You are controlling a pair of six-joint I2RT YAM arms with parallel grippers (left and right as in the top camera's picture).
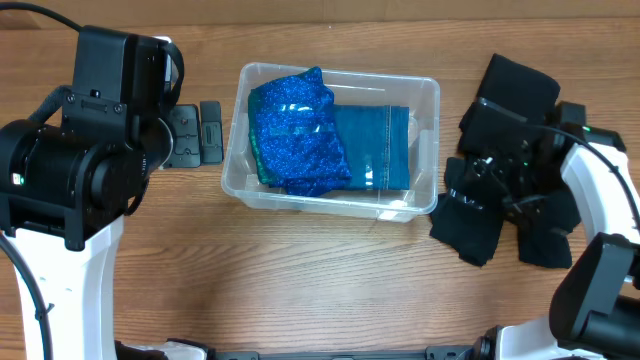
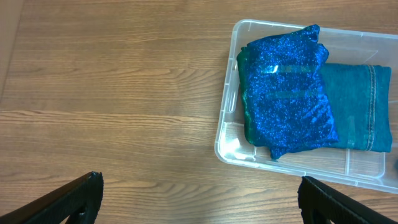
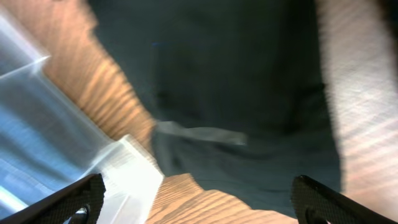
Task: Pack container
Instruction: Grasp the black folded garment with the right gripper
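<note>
The clear rectangular container (image 1: 232, 150) stands mid-table. It holds a sparkly blue garment (image 1: 298, 130) lying on folded blue denim (image 1: 385, 148). In the left wrist view the container (image 2: 225, 134), sparkly garment (image 2: 289, 93) and denim (image 2: 360, 106) show at upper right. My left gripper (image 1: 195, 135) is open and empty over bare wood (image 2: 199, 199), left of the container. My right gripper (image 1: 478, 178) hovers over a black garment (image 1: 505, 215) right of the container. It is open and empty (image 3: 199, 199) in the blurred right wrist view, with the dark cloth (image 3: 249, 93) beneath and the container corner (image 3: 62, 143) at left.
The wooden table (image 1: 320, 290) carries everything. The black garment spreads in a rumpled heap from the container's right side toward the table's right edge. The right arm's white links (image 1: 600, 190) stand at the far right, and the left arm's dark bulk (image 1: 80, 150) stands at the left.
</note>
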